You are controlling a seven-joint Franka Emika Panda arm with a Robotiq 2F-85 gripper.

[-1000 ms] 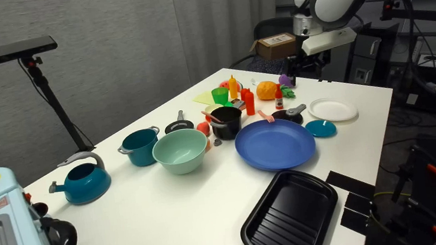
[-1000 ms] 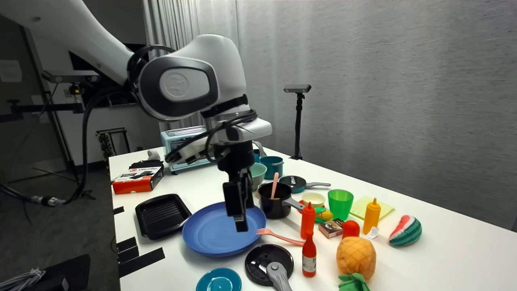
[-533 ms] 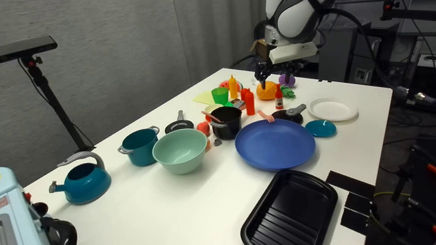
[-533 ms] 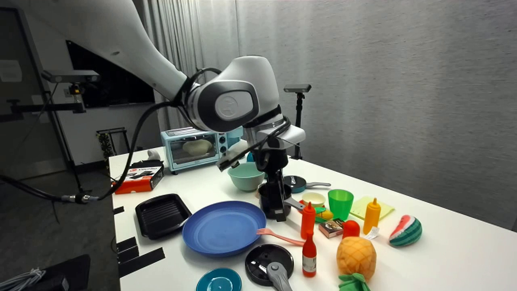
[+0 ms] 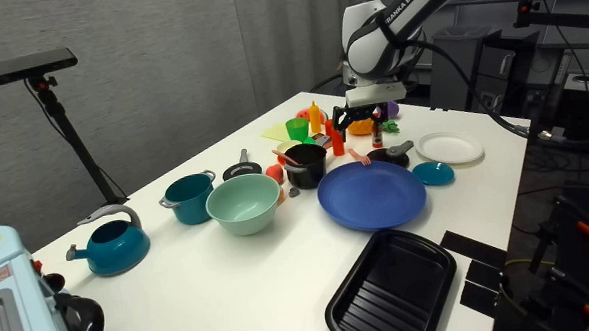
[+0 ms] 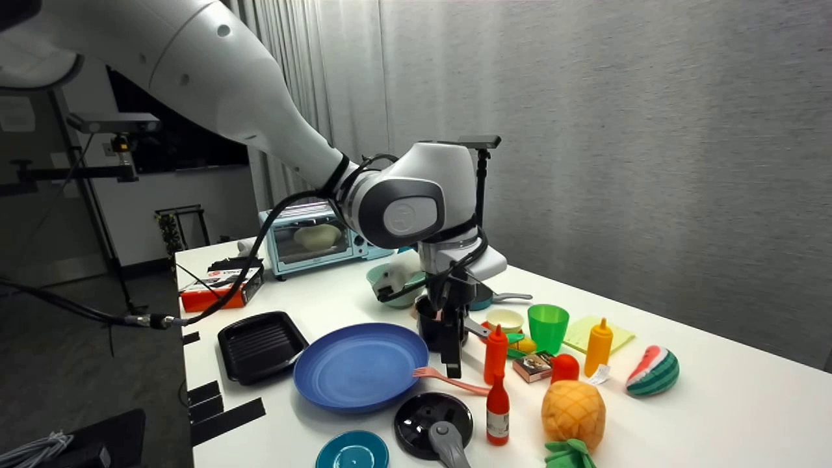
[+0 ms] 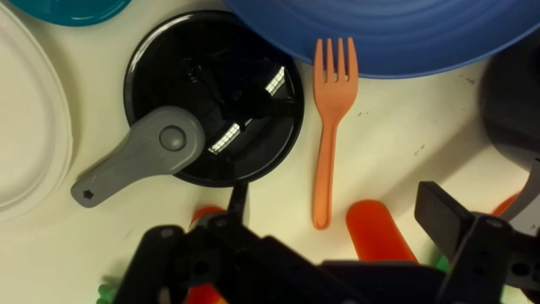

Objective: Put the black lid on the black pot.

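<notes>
Black lid (image 5: 382, 160) is lying in from the right edge of the tabletop (image 5: 498, 177) in an exterior view, the white plate (image 5: 450, 148) between. Your gripper (image 7: 337, 202) is hovering, jaws standing wide, holding nothing. The lid is looking light, stiff, slippery; you're probably wanting its grey handle (image 7: 137, 155), not the rim.

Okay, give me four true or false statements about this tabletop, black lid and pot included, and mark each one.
1. A round black lid with a grey handle lies on the white table. True.
2. The lid is being gripped. False: the black fingers stand apart, holding nothing.
3. In the wrist view, an orange four-tined fork lies between the lid and a round black pot. True.
4. The lid covers the pot. False: the pot is uncovered.
</notes>
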